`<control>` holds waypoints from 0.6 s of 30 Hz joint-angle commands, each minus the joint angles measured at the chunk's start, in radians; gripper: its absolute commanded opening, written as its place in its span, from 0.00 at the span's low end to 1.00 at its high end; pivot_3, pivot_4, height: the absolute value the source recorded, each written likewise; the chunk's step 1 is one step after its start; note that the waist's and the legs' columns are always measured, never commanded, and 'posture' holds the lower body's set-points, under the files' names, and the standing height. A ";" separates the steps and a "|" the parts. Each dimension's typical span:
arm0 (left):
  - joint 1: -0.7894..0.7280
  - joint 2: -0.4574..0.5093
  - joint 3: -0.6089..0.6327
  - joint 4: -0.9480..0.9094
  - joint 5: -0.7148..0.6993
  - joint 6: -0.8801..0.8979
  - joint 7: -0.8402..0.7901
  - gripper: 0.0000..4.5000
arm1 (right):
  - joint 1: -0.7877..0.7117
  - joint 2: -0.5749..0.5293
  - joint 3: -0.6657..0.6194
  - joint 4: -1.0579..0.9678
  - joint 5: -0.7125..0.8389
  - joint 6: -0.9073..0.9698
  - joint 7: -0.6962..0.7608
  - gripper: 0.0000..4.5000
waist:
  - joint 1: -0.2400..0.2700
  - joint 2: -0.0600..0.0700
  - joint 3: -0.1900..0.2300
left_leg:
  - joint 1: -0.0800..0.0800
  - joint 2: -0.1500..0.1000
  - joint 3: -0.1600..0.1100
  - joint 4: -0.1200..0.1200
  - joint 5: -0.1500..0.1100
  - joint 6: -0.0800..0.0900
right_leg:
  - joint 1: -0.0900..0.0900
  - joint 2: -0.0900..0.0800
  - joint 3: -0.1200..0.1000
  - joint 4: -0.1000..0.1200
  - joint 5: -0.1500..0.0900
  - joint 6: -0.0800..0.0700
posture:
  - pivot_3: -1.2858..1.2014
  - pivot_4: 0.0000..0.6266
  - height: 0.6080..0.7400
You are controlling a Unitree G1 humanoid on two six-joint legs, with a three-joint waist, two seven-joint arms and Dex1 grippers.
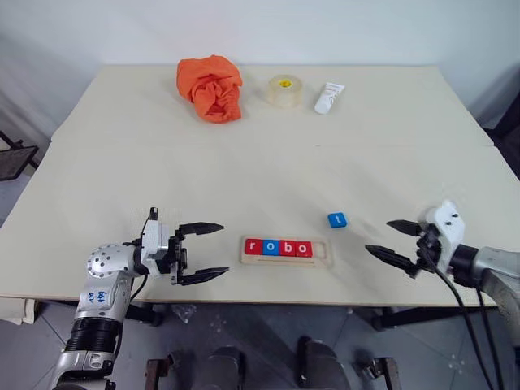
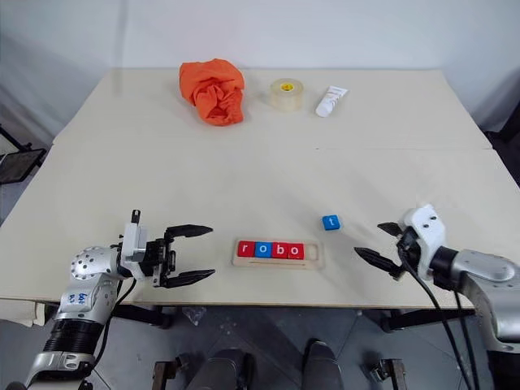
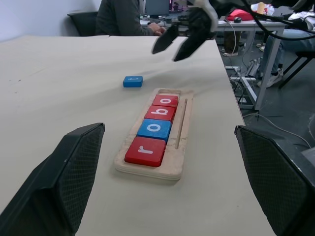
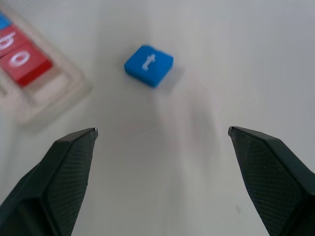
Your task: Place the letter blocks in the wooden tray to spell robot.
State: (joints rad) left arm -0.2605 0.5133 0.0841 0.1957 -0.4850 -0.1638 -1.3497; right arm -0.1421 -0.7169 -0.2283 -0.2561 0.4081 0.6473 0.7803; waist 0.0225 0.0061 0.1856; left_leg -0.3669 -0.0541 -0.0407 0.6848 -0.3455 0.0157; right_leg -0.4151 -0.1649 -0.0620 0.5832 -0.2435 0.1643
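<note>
i'm working on the last letter. the wooden tray (image 1: 286,262) is sitting near the front edge of the table (image 1: 244,162), between my two arms, and four letter blocks (image 1: 279,248) are already lying in its slot reading r, o, b, o from left to right, red, blue, red, red. the slot's right end is showing bare wood, so i'm judging one place is left to fill. the blue t block (image 1: 337,219) is lying flat on the table, apart from the tray, a little farther back and to the right of that bare end.

my right gripper (image 1: 392,241) is hanging just above the table to the right of the t block, nothing between its fingers, jaws spread wide and aiming leftward and slightly down toward the block. in my right wrist view the t is sitting ahead, between the two fingertips but not yet reached. the next move, as i'm reading it, is calling for closing in over the block, pinching its sides, then carrying it left and setting it into the bare end beside the second o, letter upright.

my left gripper (image 1: 201,253) is waiting to the left of the tray, level, pointing right at it, jaws apart and holding nothing.
</note>
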 commanded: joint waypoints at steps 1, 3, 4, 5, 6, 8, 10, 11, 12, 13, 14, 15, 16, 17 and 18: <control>0.016 0.008 0.021 -0.034 -0.019 -0.008 0.005 1.00 | -0.067 0.083 0.040 -0.057 -0.032 0.072 -0.172 0.99 | -0.002 0.000 0.000 | 0.000 0.000 0.000 0.000 0.000 0.000 | 0.000 0.000 0.000 0.000 0.000 0.000 | 0.52 0.24 1.00; 0.016 0.007 0.022 -0.033 -0.018 -0.010 0.007 1.00 | -0.091 0.130 0.058 -0.080 -0.047 0.126 -0.250 0.99 | -0.001 0.000 0.000 | -0.001 0.000 0.000 0.000 0.000 0.000 | -0.002 0.000 0.000 0.000 0.000 0.000 | 0.52 0.24 1.00; 0.018 0.006 0.022 -0.035 -0.018 -0.010 0.008 1.00 | -0.095 0.145 0.071 -0.095 -0.055 0.152 -0.280 0.99 | 0.001 0.000 0.000 | -0.002 0.000 0.000 0.000 0.000 0.000 | -0.002 0.000 0.000 0.001 0.000 0.000 | 0.52 0.24 1.00; 0.017 0.006 0.022 -0.035 -0.018 -0.010 0.009 1.00 | -0.099 0.159 0.083 -0.107 -0.059 0.169 -0.302 0.99 | 0.003 0.000 0.000 | -0.002 -0.001 -0.001 0.000 0.000 0.000 | -0.002 0.000 0.000 0.001 0.000 0.000 | 0.52 0.24 1.00; 0.017 0.005 0.022 -0.036 -0.018 -0.010 0.009 1.00 | -0.101 0.168 0.091 -0.115 -0.060 0.180 -0.316 0.99 | 0.003 0.000 0.000 | -0.003 -0.001 -0.001 0.000 0.000 0.000 | -0.002 0.000 0.000 0.001 0.000 0.000 | 0.52 0.24 1.00; 0.017 0.002 0.022 -0.036 -0.016 -0.010 0.010 1.00 | -0.101 0.198 0.114 -0.132 -0.065 0.201 -0.352 0.99 | 0.002 0.000 0.000 | -0.003 -0.002 -0.001 0.000 0.000 0.001 | -0.002 0.000 0.000 0.000 0.000 0.000 | 0.52 0.24 1.00; 0.016 0.000 0.021 -0.035 -0.015 -0.011 0.011 1.00 | -0.103 0.223 0.123 -0.137 -0.067 0.215 -0.383 0.99 | 0.000 0.000 0.000 | -0.003 -0.002 -0.001 0.000 -0.001 0.001 | -0.002 0.000 0.000 0.000 0.000 0.000 | 0.52 0.24 1.00; 0.015 -0.001 0.021 -0.034 -0.015 -0.011 0.011 1.00 | -0.104 0.230 0.121 -0.139 -0.066 0.221 -0.392 0.99 | -0.001 0.000 0.000 | -0.003 -0.002 -0.001 0.000 -0.001 0.001 | -0.002 0.000 0.000 0.000 0.000 0.000 | 0.52 0.24 1.00; 0.015 -0.001 0.021 -0.034 -0.015 -0.012 0.011 1.00 | -0.102 0.234 0.125 -0.143 -0.069 0.233 -0.403 0.99 | -0.002 0.000 0.000 | -0.003 -0.002 -0.001 0.000 -0.001 0.001 | -0.002 0.000 0.000 0.000 0.000 0.000 | 0.52 0.24 1.00; 0.015 -0.001 0.021 -0.033 -0.015 -0.012 0.011 1.00 | -0.100 0.237 0.130 -0.151 -0.070 0.240 -0.411 0.99 | -0.002 0.000 0.000 | -0.003 -0.002 0.000 0.000 -0.001 0.001 | -0.002 0.000 0.000 0.001 0.000 0.000 | 0.52 0.24 1.00; 0.014 -0.002 0.020 -0.033 -0.014 -0.012 0.012 1.00 | -0.099 0.239 0.135 -0.156 -0.071 0.244 -0.416 0.99 | -0.002 0.000 0.000 | -0.003 -0.002 0.000 0.000 -0.001 0.001 | -0.002 0.000 0.000 0.001 0.000 0.000 | 0.52 0.24 1.00; 0.014 -0.003 0.020 -0.032 -0.014 -0.013 0.012 1.00 | -0.098 0.243 0.143 -0.156 -0.075 0.241 -0.423 0.99 | -0.002 0.000 0.000 | -0.003 -0.002 0.000 0.000 -0.001 0.001 | -0.002 0.000 0.000 0.001 0.000 0.000 | 0.52 0.24 1.00; 0.014 -0.003 0.019 -0.032 -0.013 -0.013 0.013 1.00 | -0.097 0.247 0.150 -0.151 -0.080 0.235 -0.429 0.99 | -0.002 0.000 0.000 | -0.002 -0.002 0.000 0.000 -0.001 0.001 | -0.002 0.000 0.000 0.001 0.000 0.000 | 0.52 0.24 1.00; 0.014 -0.004 0.018 -0.033 -0.012 -0.014 0.013 1.00 | -0.097 0.251 0.156 -0.143 -0.085 0.228 -0.432 0.99 | -0.003 0.000 0.000 | -0.002 -0.002 0.000 0.000 -0.001 0.001 | -0.002 0.001 0.000 0.001 0.000 0.000 | 0.52 0.24 1.00; 0.013 -0.006 0.017 -0.033 -0.012 -0.014 0.014 1.00 | -0.100 0.258 0.161 -0.130 -0.094 0.222 -0.441 0.99 | -0.004 0.000 0.000 | -0.002 -0.002 0.000 0.000 -0.001 0.001 | -0.002 0.001 0.000 0.001 0.000 0.000 | 0.52 0.24 1.00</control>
State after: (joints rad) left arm -0.2473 0.5101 0.0953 0.1912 -0.4849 -0.1647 -1.3405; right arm -0.2339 -0.4685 -0.0771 -0.3662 0.3308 0.8903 0.3545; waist 0.0183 0.0063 0.1856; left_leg -0.3692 -0.0557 -0.0406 0.6846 -0.3462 0.0169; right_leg -0.4175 -0.1642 -0.0618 0.5841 -0.2436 0.1641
